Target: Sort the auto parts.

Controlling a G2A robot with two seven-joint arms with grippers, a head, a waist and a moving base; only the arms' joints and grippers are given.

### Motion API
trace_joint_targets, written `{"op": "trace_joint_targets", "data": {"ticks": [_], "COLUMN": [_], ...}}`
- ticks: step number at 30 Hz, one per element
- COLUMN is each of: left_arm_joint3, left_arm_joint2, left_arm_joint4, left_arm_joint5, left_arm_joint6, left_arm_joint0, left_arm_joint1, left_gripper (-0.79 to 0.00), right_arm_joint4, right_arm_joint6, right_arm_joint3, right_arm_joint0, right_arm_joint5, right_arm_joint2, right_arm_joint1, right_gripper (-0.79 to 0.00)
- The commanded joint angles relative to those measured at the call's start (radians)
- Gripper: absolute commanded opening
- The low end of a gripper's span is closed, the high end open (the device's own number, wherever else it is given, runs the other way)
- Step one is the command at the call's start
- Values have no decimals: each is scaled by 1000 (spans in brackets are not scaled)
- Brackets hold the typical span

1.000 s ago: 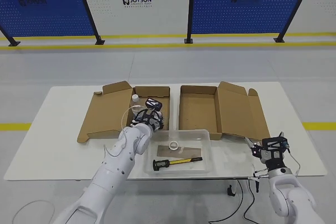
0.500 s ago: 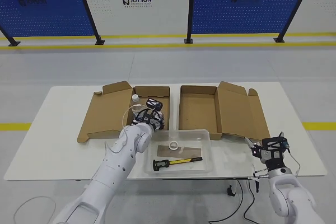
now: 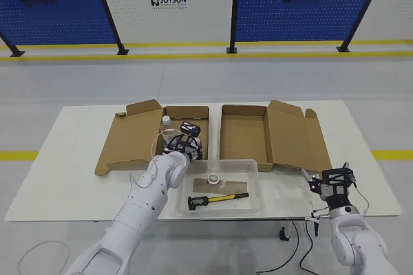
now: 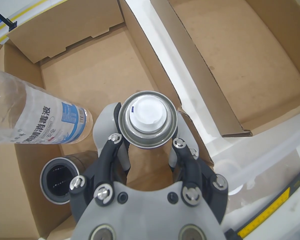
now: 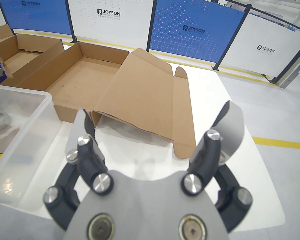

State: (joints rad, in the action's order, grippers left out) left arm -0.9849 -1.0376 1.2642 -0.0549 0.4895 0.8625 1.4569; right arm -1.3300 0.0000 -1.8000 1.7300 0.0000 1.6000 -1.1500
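Note:
My left gripper is shut on a spray can with a white cap, held upright in the near right corner of the left cardboard box. Beside it in that box lie a clear bottle and a black cylinder. From above, the left gripper hangs over that box. The clear bin holds a caliper and a metal ring. My right gripper stands open with nothing in it, above the table's right front part.
The right cardboard box stands open with a bare floor, its lid flap sloping down toward my right gripper. The bin's wall rises close to that gripper. Bare table lies left of the left box.

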Motion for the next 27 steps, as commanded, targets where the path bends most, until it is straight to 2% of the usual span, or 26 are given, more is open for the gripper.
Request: {"op": "trace_joint_targets", "data": {"ticks": [1, 5, 9, 13, 17, 21, 27], "left_arm_joint3": [-4, -10, -14, -20, -29, -56, -79], "left_arm_joint2": [0, -2, -4, -7, -14, -15, -26], "left_arm_joint4": [2, 3, 3, 8, 16, 27, 38], "left_arm_joint5": [4, 5, 5, 9, 8, 11, 10], "left_arm_joint6": [-1, -2, -3, -2, -1, 8, 17], "left_arm_joint0": [4, 10, 15, 20, 24, 38, 52], "left_arm_joint1": [0, 0, 0, -1, -3, -5, -9], "left_gripper": [-662, -643, -533, -471, -456, -480, -425], "right_arm_joint4": [0, 0, 0, 0, 0, 0, 0], "right_arm_joint6": [0, 0, 0, 0, 0, 0, 0], "right_arm_joint3": [0, 0, 0, 0, 0, 0, 0], "right_arm_joint0": [0, 0, 0, 0, 0, 0, 0], "right_arm_joint5": [0, 0, 0, 0, 0, 0, 0], "right_arm_joint2": [0, 0, 0, 0, 0, 0, 0], "right_arm_joint1": [0, 0, 0, 0, 0, 0, 0], "right_gripper": [0, 0, 0, 0, 0, 0, 0]}}
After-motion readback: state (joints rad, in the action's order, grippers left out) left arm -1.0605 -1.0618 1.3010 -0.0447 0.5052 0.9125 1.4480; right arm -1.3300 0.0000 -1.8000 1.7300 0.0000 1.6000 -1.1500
